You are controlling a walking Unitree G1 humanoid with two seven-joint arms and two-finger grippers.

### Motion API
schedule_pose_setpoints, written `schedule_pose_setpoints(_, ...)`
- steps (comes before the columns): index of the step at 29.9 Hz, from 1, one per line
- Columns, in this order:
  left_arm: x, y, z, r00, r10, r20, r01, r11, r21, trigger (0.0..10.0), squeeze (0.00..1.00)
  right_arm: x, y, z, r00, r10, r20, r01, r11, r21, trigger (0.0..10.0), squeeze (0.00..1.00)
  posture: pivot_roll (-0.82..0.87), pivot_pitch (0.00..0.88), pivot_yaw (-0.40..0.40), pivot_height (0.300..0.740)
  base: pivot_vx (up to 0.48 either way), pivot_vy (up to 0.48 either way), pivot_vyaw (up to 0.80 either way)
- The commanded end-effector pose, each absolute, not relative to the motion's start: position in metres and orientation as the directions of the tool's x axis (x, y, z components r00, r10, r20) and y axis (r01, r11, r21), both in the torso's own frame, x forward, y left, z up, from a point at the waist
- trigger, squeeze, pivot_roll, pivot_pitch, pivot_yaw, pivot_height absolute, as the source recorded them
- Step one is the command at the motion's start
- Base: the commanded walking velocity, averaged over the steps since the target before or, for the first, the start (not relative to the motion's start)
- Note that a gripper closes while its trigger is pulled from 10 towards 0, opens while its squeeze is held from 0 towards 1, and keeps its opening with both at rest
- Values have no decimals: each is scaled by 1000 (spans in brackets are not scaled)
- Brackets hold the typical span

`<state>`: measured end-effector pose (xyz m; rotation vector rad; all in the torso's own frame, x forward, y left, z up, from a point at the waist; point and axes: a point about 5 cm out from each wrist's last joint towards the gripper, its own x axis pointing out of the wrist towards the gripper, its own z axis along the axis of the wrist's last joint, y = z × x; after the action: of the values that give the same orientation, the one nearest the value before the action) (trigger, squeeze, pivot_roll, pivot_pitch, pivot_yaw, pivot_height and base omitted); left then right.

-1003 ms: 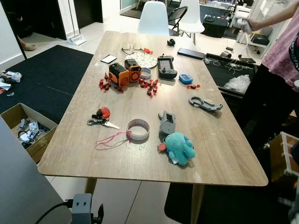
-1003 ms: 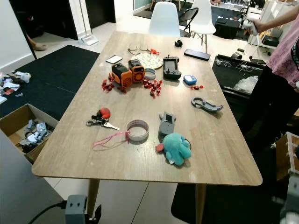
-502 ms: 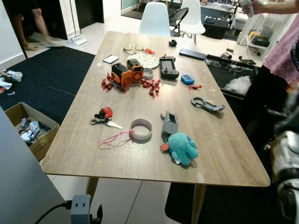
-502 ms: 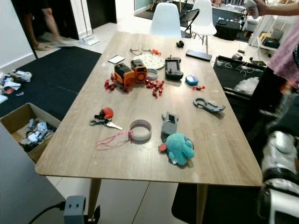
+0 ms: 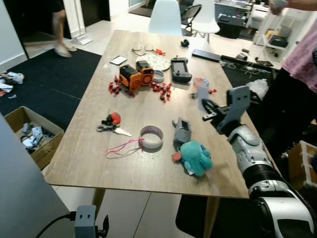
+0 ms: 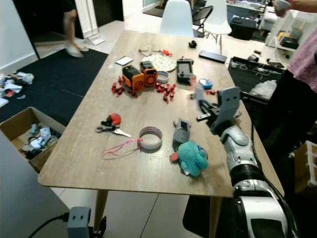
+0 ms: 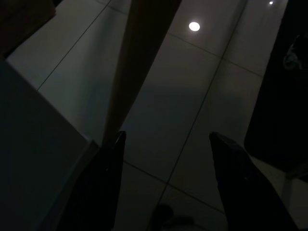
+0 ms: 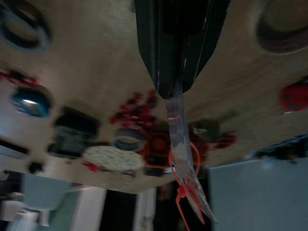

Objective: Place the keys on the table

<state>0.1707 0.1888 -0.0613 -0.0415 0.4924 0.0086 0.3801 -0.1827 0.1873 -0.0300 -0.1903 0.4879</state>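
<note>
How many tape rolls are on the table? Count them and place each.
2. One tape roll lies toward the near edge, between the keys and the grey tool. The other sits beside the orange device farther back. The right arm may hide more.

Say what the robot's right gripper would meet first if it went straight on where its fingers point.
Likely the scattered red sweets, then the orange boxy toy behind; the right gripper, shut on a clear plastic tag, is above the wooden table: depth unclear.
</note>
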Motion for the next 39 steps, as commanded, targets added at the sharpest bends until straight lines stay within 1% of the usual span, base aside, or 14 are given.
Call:
schedule_pose_setpoints(1, 167, 186, -63, 876, -6, -483, -20, 999, -49, 10000, 0, 377, -178, 180, 846, 512, 151, -509, 859, -61, 10000, 0, 72, 66, -83, 740, 0, 0, 0)
schedule_pose_setpoints(5, 167, 186, -64, 875, -10, -485, -17, 999, -51, 10000, 0, 363, -144, 168, 695, 715, 76, -712, 699, -73, 10000, 0, 69, 68, -85, 740, 0, 0, 0)
schedule_pose_setpoints(6, 167, 186, -64, 875, -10, -485, -17, 999, -51, 10000, 0, 363, -144, 168, 695, 715, 76, -712, 699, -73, 10000, 0, 69, 68, -85, 740, 0, 0, 0)
schedule_pose_setpoints(9, 167, 186, -64, 875, -10, -484, -18, 998, -53, 10000, 0, 354, -131, 161, 620, 784, 34, -780, 621, -76, 10000, 0, 70, 69, -86, 740, 0, 0, 0)
schedule_pose_setpoints(11, 167, 186, -64, 875, -10, -484, -18, 998, -53, 10000, 0, 354, -131, 161, 620, 784, 34, -780, 621, -76, 10000, 0, 70, 69, -86, 740, 0, 0, 0)
schedule_pose_setpoints(13, 166, 185, -64, 874, -10, -485, -20, 998, -56, 10000, 0, 348, -124, 154, 568, 822, -30, -821, 564, -87, 10000, 0, 71, 70, -88, 740, 0, 0, 0)
schedule_pose_setpoints(17, 166, 185, -64, 874, -10, -486, -21, 998, -57, 10000, 0, 346, -122, 151, 548, 835, -58, -835, 542, -93, 10000, 0, 70, 70, -88, 740, 0, 0, 0)
schedule_pose_setpoints(19, 166, 186, -64, 872, -10, -489, -21, 998, -57, 10000, 0, 339, -118, 147, 498, 862, -92, -867, 493, -66, 10000, 0, 70, 69, -89, 740, 0, 0, 0)
schedule_pose_setpoints(23, 166, 186, -65, 871, -11, -491, -20, 998, -57, 10000, 0, 332, -115, 142, 450, 882, -137, -893, 445, -65, 10000, 0, 71, 68, -90, 740, 0, 0, 0)
schedule_pose_setpoints(30, 165, 187, -65, 868, -12, -496, -19, 998, -58, 10000, 0, 327, -114, 139, 420, 892, -165, -907, 417, -55, 10000, 0, 72, 65, -90, 740, 0, 0, 0)
schedule_pose_setpoints(34, 164, 187, -66, 867, -15, -497, -16, 998, -57, 10000, 0, 321, -113, 135, 373, 905, -204, -927, 374, -34, 10000, 0, 73, 61, -89, 740, 0, 0, 0)
schedule_pose_setpoints(37, 164, 187, -66, 868, -15, -497, -14, 998, -56, 10000, 0, 319, -113, 134, 368, 904, -217, -928, 371, -29, 10000, 90, 72, 58, -89, 740, 0, 0, 0)
schedule_pose_setpoints(38, 164, 187, -66, 868, -15, -496, -14, 998, -56, 10000, 0, 319, -113, 133, 366, 904, -220, -929, 370, -25, 10000, 165, 72, 58, -89, 740, 0, 0, 0)
schedule_pose_setpoints(39, 164, 187, -66, 868, -16, -496, -14, 998, -56, 10000, 0, 318, -113, 133, 365, 904, -222, -929, 370, -22, 10000, 165, 72, 58, -89, 740, 0, 0, 0)
